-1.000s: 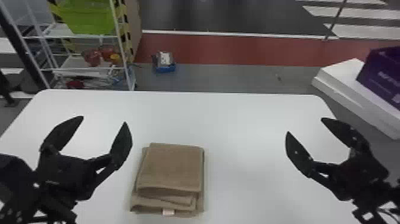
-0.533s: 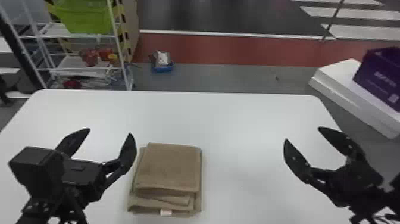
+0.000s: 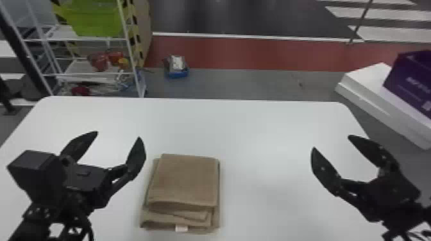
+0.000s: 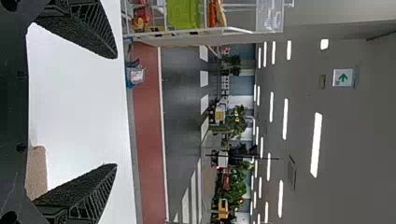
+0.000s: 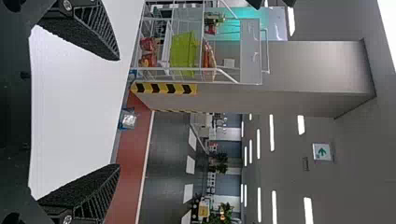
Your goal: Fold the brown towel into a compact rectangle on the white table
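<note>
Far left, past the table's [image 3: 256, 128] far left corner: a wire rack [image 3: 123, 29] with a green bin [image 3: 96, 20]. Next, your left pincer [image 3: 116, 135], above the table's left part, released, its fingers spread with nothing between them. Just right of it, you have the brown towel [image 3: 184, 179] lying flat, folded into a layered, roughly rectangular stack, well in from the far edge; small white tag [image 3: 181, 228] at its near side. Then your right pincer [image 3: 332, 142], above the table toward its right edge, likewise released and empty. Beyond that edge, a purple box [image 3: 410, 81].
</note>
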